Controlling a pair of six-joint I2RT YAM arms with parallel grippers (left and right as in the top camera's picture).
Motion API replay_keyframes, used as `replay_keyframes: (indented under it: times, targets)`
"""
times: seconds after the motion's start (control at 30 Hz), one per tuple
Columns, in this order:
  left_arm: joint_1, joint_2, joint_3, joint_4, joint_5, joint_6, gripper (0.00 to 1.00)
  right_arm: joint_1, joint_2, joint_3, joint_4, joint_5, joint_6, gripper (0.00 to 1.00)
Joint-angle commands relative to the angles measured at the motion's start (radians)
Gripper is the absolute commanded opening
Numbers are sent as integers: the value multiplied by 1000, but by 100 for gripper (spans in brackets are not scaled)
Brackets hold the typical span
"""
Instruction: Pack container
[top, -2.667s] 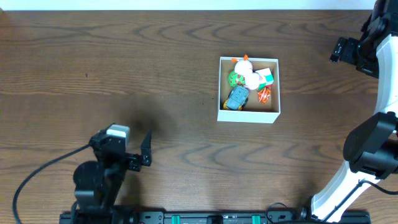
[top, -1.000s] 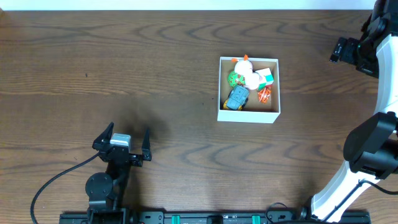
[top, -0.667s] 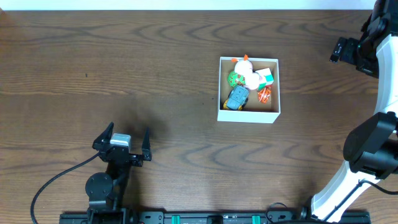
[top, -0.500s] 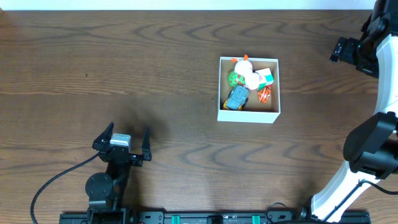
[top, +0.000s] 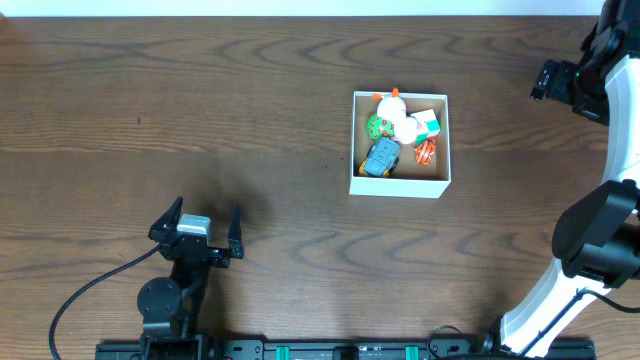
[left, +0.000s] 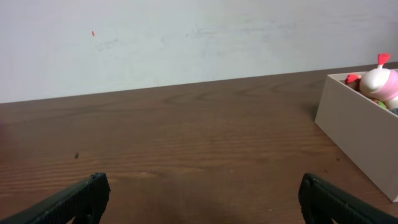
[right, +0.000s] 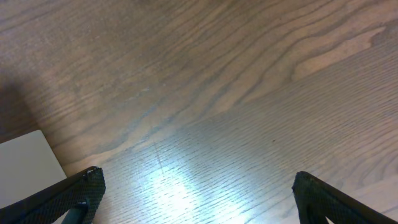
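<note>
The container (top: 398, 185) is a small square white-walled box right of the table's middle. It holds several toys: a white and orange one (top: 396, 108), a green one (top: 377, 127), a blue car (top: 381, 158) and a small orange piece (top: 426, 151). In the left wrist view its wall (left: 357, 134) shows at the right with a white toy (left: 380, 82) above it. My left gripper (top: 202, 226) is open and empty near the front left (left: 202, 190). My right gripper (right: 196, 186) is open and empty over bare wood; the overhead view shows it at the far right.
A white corner (right: 25, 163) shows at the lower left of the right wrist view. A pale wall (left: 186, 37) stands behind the table's far edge. A black cable (top: 70, 290) runs from the left arm's wrist.
The left gripper turned from edge-on to facing the table's far edge with both fingers spread, and has held still for the last second. The right arm and the container have not moved.
</note>
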Motion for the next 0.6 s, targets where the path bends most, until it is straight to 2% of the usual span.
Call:
replay_keyframes:
  times: [0.0, 0.2, 0.57]
  targets:
    - [5, 3, -14, -40, 6, 6, 98, 11, -3, -2, -1, 0, 18, 99]
    - [5, 3, -14, -40, 6, 6, 98, 100, -102, -2, -1, 0, 18, 99]
    - [5, 3, -14, -40, 6, 6, 98, 389, -397, -3, -1, 0, 18, 99]
